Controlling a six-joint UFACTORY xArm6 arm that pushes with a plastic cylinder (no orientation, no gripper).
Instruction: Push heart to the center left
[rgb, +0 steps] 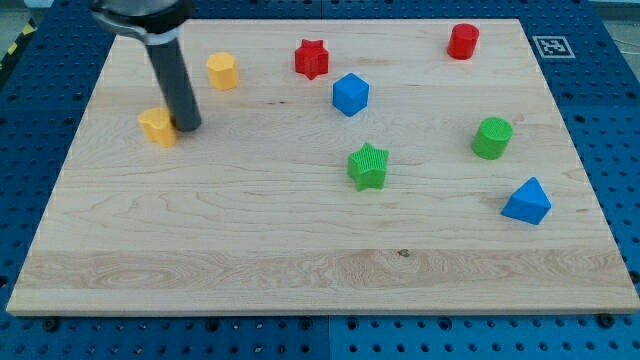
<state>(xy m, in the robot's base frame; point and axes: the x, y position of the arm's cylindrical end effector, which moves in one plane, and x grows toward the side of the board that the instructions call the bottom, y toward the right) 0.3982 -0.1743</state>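
Since my tip (188, 127) sits right against the yellow heart (157, 127) on its right side, over toward the view's left and a bit above mid-height, the job looks nearly done. I'd nudge gently leftward and a touch down — slow, centred on the block so it doesn't spin off. No hand to open or close here (just the bare rod), and contact itself is hard to confirm from this angle. The wooden board (300, 250) is pale and smooth; blue pegboard (620, 150) surrounds it. The yellow hexagon block (222, 71) sits near, everything else well apart.
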